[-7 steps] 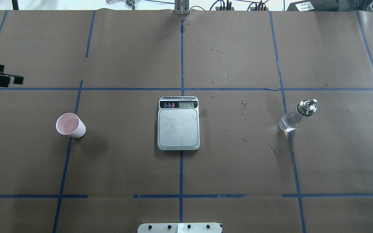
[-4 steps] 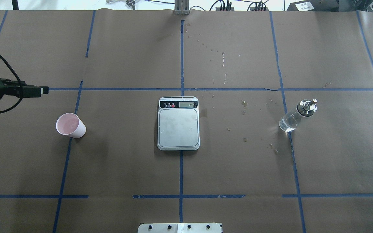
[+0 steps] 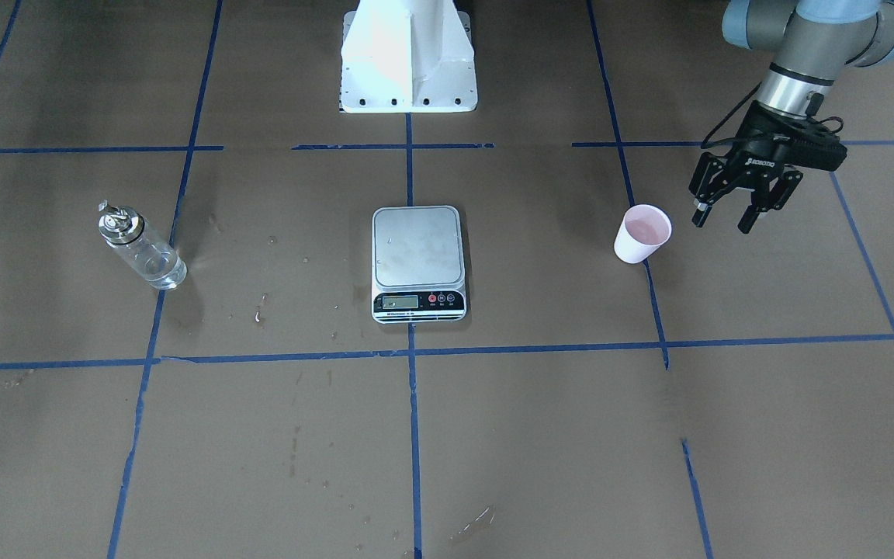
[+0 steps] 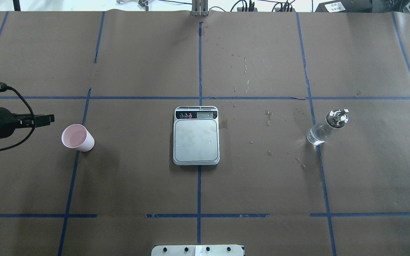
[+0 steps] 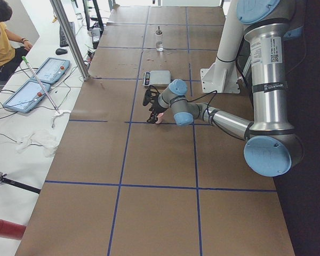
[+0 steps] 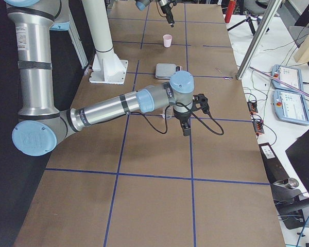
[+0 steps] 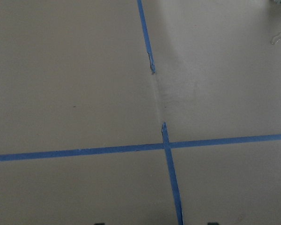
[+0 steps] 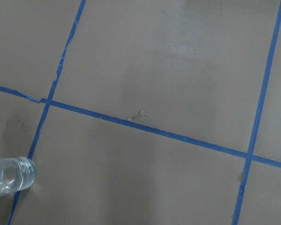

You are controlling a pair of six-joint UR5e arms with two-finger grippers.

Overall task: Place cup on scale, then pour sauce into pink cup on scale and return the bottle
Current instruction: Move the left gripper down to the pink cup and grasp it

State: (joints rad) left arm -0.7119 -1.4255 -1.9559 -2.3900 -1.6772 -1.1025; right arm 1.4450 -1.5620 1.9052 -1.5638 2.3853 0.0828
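1. The cup stood upright on the brown paper over a blue tape line, well to the robot's left of the scale and not yet on it. Its pink inside showed down to the bottom.
2. The bottle stood upright on another tape line, well to the right of the scale. It held clear liquid, but I could not read the level.
3. The left gripper had its jaws spread wide and held nothing. It hung just beside the cup on the outer side, not touching.
4. The right gripper showed only in the right side view, and it held nothing.
5. Compared with half a second before, the left gripper had shifted nearer the cup and off the cross tape line. The cup, scale and bottle had not moved.
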